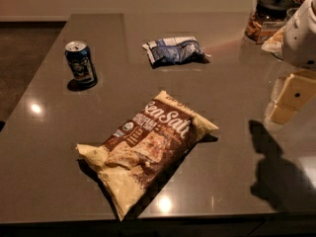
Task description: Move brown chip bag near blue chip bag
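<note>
**Brown chip bag near front edge, blue chip bag well apart toward the far side**

Nearest the front edge of the dark glossy counter point(54, 172): the brown chip bag point(148, 147). Lies flat and diagonal, cream-yellow crumpled end toward the front edge, "Sea Salt" end toward the far right. Touches nothing else.

To its right, close to the front right corner: a dark shadow point(279, 177) on the counter.

Above that, at the right edge: the gripper point(288, 102), cream-coloured, hanging over the counter beneath a white arm housing point(303, 33). Well apart from both bags, holding nothing visible. Open or closed: open.

Toward the left edge, about midway back: a blue drink can point(80, 63), upright, silver top showing.

Farther back, roughly central between left and right edges: the blue chip bag point(174, 50), small, crumpled, blue and white, lying flat. Sits well apart from the brown chip bag, bare counter between them, and to the right of the can.

At the far right corner: a clear jar point(269, 18) with a black lid, upright, brown contents inside.
</note>
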Controlling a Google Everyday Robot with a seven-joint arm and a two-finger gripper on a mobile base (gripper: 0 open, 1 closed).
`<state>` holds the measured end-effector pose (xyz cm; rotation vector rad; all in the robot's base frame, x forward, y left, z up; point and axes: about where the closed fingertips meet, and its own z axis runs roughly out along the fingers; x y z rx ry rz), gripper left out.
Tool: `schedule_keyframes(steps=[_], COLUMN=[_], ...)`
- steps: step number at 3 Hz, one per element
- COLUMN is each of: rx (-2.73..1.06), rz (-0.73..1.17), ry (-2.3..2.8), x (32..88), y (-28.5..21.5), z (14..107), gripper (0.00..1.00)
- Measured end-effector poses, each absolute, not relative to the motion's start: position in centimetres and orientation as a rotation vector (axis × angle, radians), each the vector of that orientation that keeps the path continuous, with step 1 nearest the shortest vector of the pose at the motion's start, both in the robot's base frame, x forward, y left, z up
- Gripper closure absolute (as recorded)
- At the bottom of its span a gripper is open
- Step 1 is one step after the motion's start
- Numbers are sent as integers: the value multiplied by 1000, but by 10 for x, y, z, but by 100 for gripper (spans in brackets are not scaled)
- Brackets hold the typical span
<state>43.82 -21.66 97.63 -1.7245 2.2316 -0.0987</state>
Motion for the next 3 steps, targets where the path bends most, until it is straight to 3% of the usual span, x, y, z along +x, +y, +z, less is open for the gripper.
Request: schedule_keyframes(steps=[3], rx=[-1808], rz=[-13], ry=[2140], x=[445], y=[-180], z=[968], gripper=[0])
